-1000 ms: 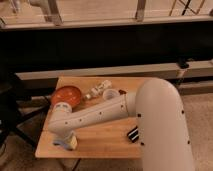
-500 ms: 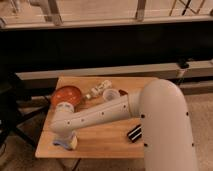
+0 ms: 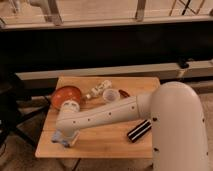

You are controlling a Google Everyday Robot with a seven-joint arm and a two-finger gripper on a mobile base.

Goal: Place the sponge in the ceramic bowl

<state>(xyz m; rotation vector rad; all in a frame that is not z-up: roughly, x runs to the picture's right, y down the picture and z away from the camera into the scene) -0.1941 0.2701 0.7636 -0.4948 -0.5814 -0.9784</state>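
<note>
The sponge (image 3: 58, 138) shows as a small light-blue patch near the front left corner of the wooden table (image 3: 105, 145). My gripper (image 3: 66, 138) is down at it, at the end of the white arm that crosses the table from the right; most of the sponge is covered by the gripper. The ceramic bowl (image 3: 64, 95) is orange-red and round and stands at the table's left side, behind the gripper and partly hidden by the wrist.
A clear plastic cup (image 3: 110, 95), a small dark red dish (image 3: 123, 93) and a pale bottle-like object (image 3: 97, 90) stand at the back middle. A black bar with white stripes (image 3: 139, 131) lies front right. The big arm link (image 3: 177, 130) fills the right. A dark ledge runs behind.
The arm's thick upper link has shifted slightly to the right. The gripper has stayed at the front left corner by the sponge.
</note>
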